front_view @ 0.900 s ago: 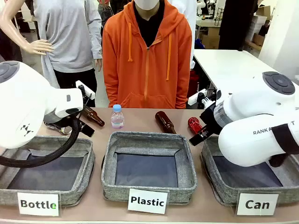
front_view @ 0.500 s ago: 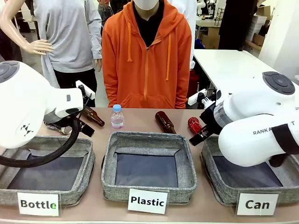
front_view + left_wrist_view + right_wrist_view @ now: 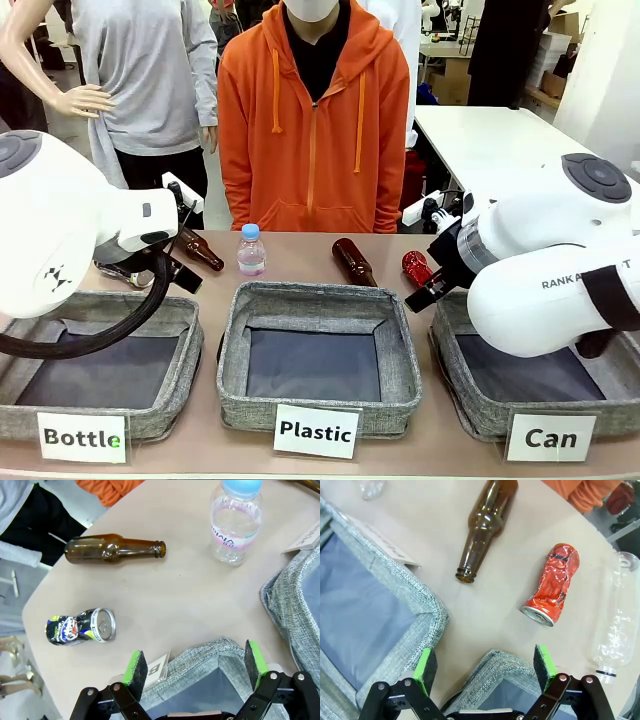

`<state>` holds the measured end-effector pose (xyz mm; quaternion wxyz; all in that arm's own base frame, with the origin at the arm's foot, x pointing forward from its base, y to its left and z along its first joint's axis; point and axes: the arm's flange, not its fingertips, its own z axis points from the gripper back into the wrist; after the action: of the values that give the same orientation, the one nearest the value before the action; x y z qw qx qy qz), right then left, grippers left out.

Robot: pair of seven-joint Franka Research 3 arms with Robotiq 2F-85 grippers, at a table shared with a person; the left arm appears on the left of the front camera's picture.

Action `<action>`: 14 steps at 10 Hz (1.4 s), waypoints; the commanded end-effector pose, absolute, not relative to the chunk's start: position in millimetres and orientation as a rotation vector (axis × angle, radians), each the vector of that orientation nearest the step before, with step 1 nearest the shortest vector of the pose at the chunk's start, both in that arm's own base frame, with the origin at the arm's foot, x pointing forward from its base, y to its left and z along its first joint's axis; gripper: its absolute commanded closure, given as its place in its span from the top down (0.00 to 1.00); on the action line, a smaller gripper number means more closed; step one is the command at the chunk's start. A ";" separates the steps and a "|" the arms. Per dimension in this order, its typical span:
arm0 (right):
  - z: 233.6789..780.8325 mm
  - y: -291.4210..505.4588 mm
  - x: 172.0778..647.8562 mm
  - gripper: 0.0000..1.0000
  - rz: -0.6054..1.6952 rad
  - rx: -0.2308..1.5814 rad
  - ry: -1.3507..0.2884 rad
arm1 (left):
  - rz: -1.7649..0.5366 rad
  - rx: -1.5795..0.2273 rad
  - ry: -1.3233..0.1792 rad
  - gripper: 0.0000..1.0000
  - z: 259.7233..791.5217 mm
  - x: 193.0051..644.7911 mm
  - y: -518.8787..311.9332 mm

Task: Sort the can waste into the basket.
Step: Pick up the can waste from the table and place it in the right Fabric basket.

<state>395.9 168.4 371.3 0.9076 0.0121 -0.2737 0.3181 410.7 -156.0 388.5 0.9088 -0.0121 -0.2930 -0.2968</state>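
Observation:
The dented red can (image 3: 416, 267) lies on its side on the table, just beyond the far left corner of the "Can" basket (image 3: 470, 415). In the right wrist view the red can (image 3: 552, 585) lies ahead of my right gripper (image 3: 485, 662), which hovers open over the basket's corner (image 3: 495, 659) and holds nothing. The dark blue can (image 3: 80, 626) lies on its side with its silver top showing, ahead and to the left of my left gripper (image 3: 194, 660). That gripper is open and empty above a grey bin corner.
Two brown bottles (image 3: 201, 250) (image 3: 355, 262) lie behind the "Plastic" bin (image 3: 318, 296) and the "Bottle" bin (image 3: 190, 340), and a clear water bottle stands upright behind the "Plastic" bin. A crushed clear bottle (image 3: 617, 625) lies beside the red can. A person in orange (image 3: 315, 120) stands at the far edge.

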 end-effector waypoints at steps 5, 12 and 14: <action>371.3 168.3 395.9 1.00 0.656 0.026 -0.565 | -0.612 -0.025 -0.610 1.00 390.7 411.4 -156.0; 522.8 95.9 299.3 1.00 0.480 0.547 -0.462 | -0.613 -0.708 -0.586 1.00 536.6 306.6 -79.4; 531.1 5.4 264.4 1.00 0.325 0.778 -0.577 | -0.502 -0.804 -0.716 1.00 540.3 269.6 5.9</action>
<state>287.4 59.8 564.6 0.8861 0.3324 -0.2485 0.2065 297.9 -42.1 587.6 0.8282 -0.3688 -0.3222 -0.2726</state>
